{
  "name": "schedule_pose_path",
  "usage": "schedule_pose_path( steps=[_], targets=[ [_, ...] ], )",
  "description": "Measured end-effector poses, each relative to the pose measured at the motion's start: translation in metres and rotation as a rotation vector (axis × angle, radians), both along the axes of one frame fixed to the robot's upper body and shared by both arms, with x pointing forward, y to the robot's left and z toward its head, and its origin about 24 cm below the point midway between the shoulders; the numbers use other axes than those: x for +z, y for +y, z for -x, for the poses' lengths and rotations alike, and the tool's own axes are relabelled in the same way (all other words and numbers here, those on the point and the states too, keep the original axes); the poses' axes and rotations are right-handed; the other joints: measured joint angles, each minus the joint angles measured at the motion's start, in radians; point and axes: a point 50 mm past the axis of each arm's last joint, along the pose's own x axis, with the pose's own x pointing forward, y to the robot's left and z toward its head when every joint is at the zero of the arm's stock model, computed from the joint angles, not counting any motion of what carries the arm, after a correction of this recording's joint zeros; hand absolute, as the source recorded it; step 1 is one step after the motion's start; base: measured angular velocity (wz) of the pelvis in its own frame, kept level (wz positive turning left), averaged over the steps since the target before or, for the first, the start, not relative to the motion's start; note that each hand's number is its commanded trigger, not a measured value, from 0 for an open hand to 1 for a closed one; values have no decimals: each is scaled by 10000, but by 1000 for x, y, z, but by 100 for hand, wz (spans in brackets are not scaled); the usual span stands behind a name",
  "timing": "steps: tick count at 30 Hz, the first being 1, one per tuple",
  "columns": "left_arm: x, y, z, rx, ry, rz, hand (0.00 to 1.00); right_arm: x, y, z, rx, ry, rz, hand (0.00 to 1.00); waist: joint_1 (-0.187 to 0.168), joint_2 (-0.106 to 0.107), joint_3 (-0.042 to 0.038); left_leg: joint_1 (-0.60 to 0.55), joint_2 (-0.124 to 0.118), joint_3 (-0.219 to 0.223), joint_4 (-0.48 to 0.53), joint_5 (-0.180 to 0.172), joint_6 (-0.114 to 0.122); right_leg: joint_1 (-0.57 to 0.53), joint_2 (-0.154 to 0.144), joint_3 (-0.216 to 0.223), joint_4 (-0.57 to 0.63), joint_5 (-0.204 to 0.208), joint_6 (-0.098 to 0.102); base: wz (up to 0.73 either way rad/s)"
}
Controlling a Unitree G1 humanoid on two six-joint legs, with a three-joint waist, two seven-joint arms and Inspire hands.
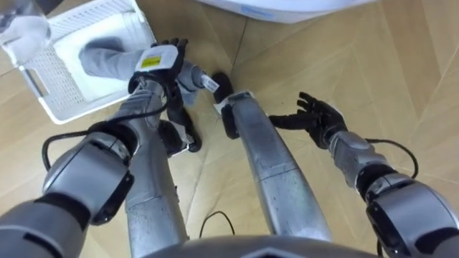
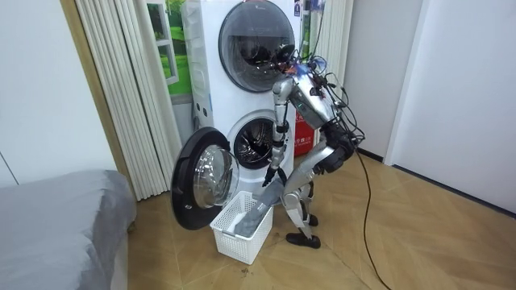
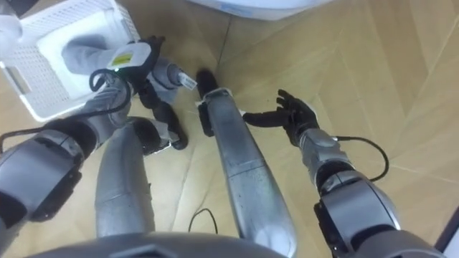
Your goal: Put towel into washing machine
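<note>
Left hand [image 1: 159, 68] open over grey towel [image 1: 100, 57], far end in white basket [image 1: 54, 97]; right hand [image 1: 320, 118] spread.

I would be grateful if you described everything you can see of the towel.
The towel is plain grey, soft-looking cloth, bunched into a thick roll. One end lies in the white mesh basket. The other end rises over the rim, under the open left hand, with a short tail sticking out past the hand. It is not yet in the washer.
</note>
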Motion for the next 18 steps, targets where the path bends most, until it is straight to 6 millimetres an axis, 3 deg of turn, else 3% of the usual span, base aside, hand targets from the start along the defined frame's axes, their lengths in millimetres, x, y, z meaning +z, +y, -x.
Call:
schedule_pose_path(
  steps=[1,2,3,11,18],
  targets=[
    [1,0,-1,-108,167,-108,0,2,0,-3,26,-144,-13,0,-45,-6,3,-97,5,-2,11,1,-2,-87,0,-9,-1,1,0,0],
    [1,-1,-1,-161,231,-126,55,3,1,-4,36,-188,-4,0,-69,-15,9,-125,5,-2,11,4,-9,-120,0,-9,-1,1,0,0],
    [0,-3,-1,-324,409,-221,100,5,1,-6,75,-251,9,0,-121,-19,11,-163,5,-3,9,-6,-23,-155,0,-9,-1,0,1,0],
    [3,-10,-6,-1087,1188,-739,100,13,4,-16,163,-697,-20,0,-215,-35,21,-252,-22,-14,-48,-124,22,-241,-24,-18,-31,-121,57,1],
    [9,-3,-12,-1139,1775,-1492,100,22,7,-27,286,-1014,-161,0,-376,-67,38,-303,-66,-12,-145,-152,96,-299,-69,-22,-100,-223,116,1]
  ],
)
